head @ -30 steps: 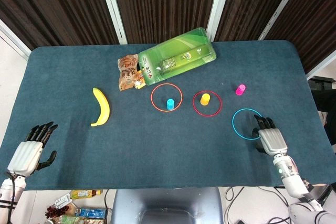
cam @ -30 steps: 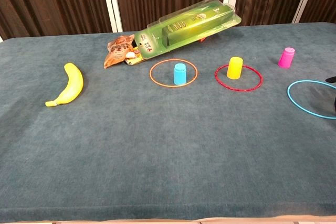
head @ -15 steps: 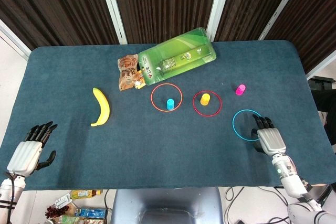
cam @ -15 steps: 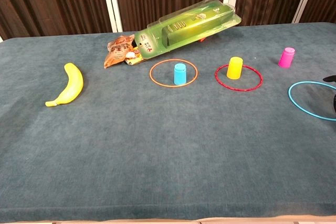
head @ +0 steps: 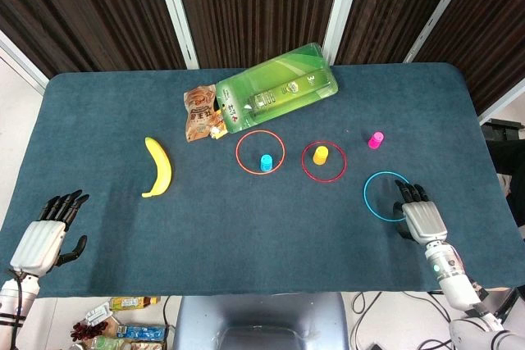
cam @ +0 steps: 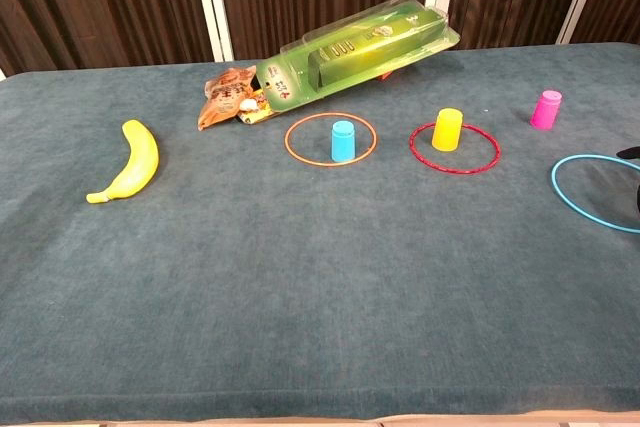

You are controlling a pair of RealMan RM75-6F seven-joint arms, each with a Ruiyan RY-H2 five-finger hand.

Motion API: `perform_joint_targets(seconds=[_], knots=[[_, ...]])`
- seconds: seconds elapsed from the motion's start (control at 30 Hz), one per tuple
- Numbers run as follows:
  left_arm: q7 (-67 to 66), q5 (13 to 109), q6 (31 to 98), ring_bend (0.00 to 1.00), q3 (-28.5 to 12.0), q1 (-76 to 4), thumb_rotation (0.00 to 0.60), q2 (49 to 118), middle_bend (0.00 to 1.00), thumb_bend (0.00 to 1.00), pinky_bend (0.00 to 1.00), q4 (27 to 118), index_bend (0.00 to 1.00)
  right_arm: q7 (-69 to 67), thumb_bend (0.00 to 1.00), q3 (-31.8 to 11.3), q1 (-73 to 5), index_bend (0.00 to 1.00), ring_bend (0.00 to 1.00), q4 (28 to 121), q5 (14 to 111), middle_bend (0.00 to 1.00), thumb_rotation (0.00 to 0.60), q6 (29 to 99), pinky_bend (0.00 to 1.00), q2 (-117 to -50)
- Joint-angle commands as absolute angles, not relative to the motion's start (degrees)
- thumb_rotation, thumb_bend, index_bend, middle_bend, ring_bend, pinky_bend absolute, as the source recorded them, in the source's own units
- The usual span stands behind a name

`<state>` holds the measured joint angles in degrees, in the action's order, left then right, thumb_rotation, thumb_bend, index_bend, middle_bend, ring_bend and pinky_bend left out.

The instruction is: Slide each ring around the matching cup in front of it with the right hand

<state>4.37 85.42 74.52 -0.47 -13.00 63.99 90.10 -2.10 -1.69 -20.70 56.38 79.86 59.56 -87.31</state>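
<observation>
Head view: the right hand [head: 420,215] rests flat near the worktop's [head: 271,227] right edge, fingers half curled and slightly apart, fingertips at the far-right arc of the blue ring [head: 386,195]. The pink cup [head: 376,139] stands apart, beyond that ring. The orange ring [head: 260,152] encircles the blue cup [head: 266,161]; the red ring [head: 323,161] encircles the yellow cup [head: 321,154]. The left hand [head: 49,231] hovers open at the near-left corner, holding nothing.

Chest view: neither hand shows clearly; only a dark sliver sits at the right edge. A banana [cam: 130,161], a snack bag [cam: 229,96] and a green package [cam: 357,47] lie toward the far side.
</observation>
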Motion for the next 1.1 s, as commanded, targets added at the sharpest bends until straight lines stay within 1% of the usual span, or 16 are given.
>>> perform_joint_targets(seconds=[0.03, 0.17, 0.33, 0.57, 0.8, 0.93, 1.1], knots=[[4.4, 85.4, 74.6, 0.0, -0.4, -13.0, 0.6, 64.0, 0.0, 0.46, 0.06, 90.1, 0.0, -2.2, 0.48, -1.8, -20.7, 0.65, 0.0, 56.3, 79.8, 0.06, 0.6, 59.4, 0.0, -87.4], [4.4, 85.5, 74.7, 0.0, -0.4, -12.9, 0.6, 63.9, 0.0, 0.46, 0.06, 90.1, 0.0, -2.1, 0.48, -1.8, -20.7, 0.65, 0.0, 56.2, 79.9, 0.06, 0.6, 59.4, 0.0, -87.5], [4.6, 85.7, 74.9, 0.0, -0.4, -12.8, 0.6, 63.9, 0.0, 0.46, 0.06, 90.1, 0.0, -1.9, 0.48, -1.8, -20.6, 0.68, 0.0, 56.3, 79.8, 0.06, 0.6, 59.2, 0.0, -87.7], [4.8, 85.9, 75.1, 0.0, -0.3, -12.8, 0.6, 63.9, 0.0, 0.46, 0.06, 90.1, 0.0, -1.7, 0.48, -2.0, -20.6, 0.76, 0.0, 56.6, 79.9, 0.09, 0.6, 59.4, 0.0, -87.7], [4.9, 86.1, 75.2, 0.0, -0.3, -12.7, 0.6, 63.8, 0.0, 0.46, 0.06, 90.1, 0.0, -1.9, 0.49, -2.3, -20.6, 0.79, 0.0, 56.7, 79.9, 0.1, 0.6, 59.7, 0.0, -87.7], [5.0, 86.1, 75.1, 0.0, -0.3, -12.7, 0.6, 63.8, 0.0, 0.46, 0.06, 90.1, 0.0, -2.1, 0.49, -3.0, -20.9, 0.79, 0.0, 56.8, 79.7, 0.1, 0.6, 59.9, 0.0, -87.6], [4.8, 86.0, 74.9, 0.0, -0.2, -12.9, 0.6, 63.9, 0.0, 0.46, 0.06, 90.0, 0.0, -2.8, 0.49, -5.1, -22.4, 0.79, 0.0, 57.1, 78.5, 0.1, 0.6, 59.1, 0.0, -87.1]])
